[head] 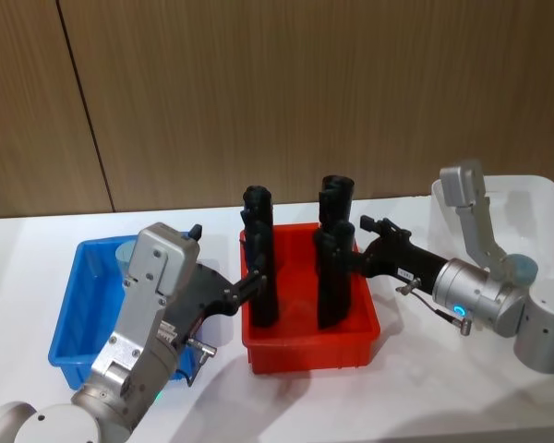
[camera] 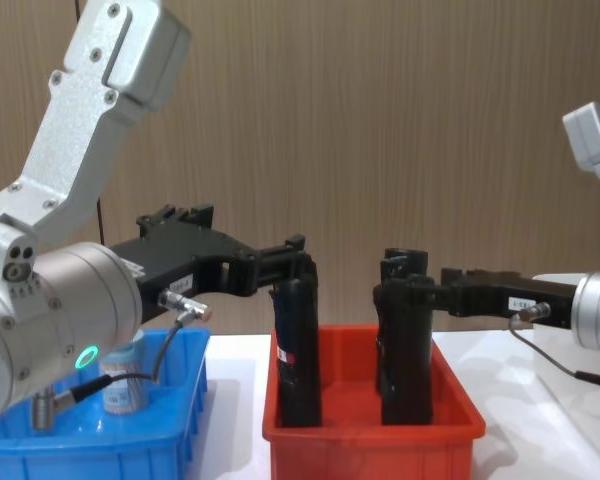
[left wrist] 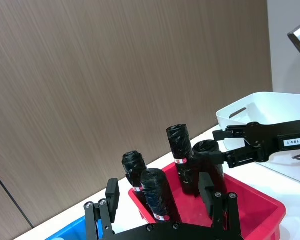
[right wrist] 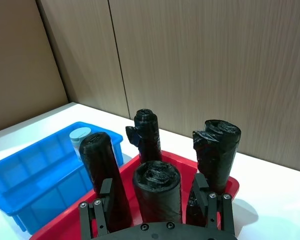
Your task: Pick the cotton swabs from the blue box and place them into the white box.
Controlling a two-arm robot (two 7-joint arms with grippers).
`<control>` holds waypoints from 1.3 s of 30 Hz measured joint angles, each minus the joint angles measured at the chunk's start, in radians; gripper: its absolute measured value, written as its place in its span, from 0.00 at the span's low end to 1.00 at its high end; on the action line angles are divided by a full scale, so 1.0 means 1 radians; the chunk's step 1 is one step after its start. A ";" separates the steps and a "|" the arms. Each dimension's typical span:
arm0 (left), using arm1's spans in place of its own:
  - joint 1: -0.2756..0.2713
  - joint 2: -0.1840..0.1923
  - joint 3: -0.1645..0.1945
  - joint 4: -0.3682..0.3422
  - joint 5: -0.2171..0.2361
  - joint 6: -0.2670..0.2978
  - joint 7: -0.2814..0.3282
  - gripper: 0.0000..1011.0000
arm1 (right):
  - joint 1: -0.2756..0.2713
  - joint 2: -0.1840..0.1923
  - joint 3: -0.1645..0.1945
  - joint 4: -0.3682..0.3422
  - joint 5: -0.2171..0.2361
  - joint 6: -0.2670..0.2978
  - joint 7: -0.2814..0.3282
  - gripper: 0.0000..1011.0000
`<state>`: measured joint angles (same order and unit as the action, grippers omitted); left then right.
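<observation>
left pincer [head: 255, 280] fingers apart beside tall black rolls [head: 261, 268] | right pincer [head: 362, 249] likewise apart | retreat to shallow bright blue plastic bin [head: 74, 314] (clear grey-lidded swab tub [right wrist: 80, 139] waits), descend straight over lid

swab tub [head: 126, 251] in left bin [head: 69, 318], rolls [head: 335, 268] mid

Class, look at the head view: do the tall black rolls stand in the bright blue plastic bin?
No, the tall black rolls stand in the red plastic bin.

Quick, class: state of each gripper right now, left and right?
Left gripper: open, holding nothing, beside the black rolls over the red bin.
Right gripper: open, holding nothing, at a black roll.
</observation>
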<state>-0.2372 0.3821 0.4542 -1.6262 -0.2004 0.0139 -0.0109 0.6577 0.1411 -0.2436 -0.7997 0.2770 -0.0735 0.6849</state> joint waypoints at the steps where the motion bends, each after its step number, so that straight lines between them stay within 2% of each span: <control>1: 0.000 0.000 0.000 0.000 0.000 0.000 0.000 0.99 | 0.004 -0.001 0.000 0.005 0.000 -0.002 0.001 0.99; 18: 0.000 0.000 0.000 0.000 0.000 0.000 0.000 0.99 | 0.098 -0.027 -0.007 0.178 -0.005 -0.060 0.033 0.99; 37: 0.000 0.000 0.000 0.000 0.000 0.000 0.000 0.99 | 0.225 -0.068 -0.025 0.425 -0.015 -0.150 0.056 0.99; 39: 0.000 0.000 0.000 0.000 0.000 0.000 0.000 0.99 | 0.228 -0.069 -0.025 0.431 -0.015 -0.153 0.057 0.99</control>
<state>-0.2372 0.3821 0.4543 -1.6262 -0.2004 0.0138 -0.0109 0.8855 0.0723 -0.2687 -0.3685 0.2624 -0.2264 0.7416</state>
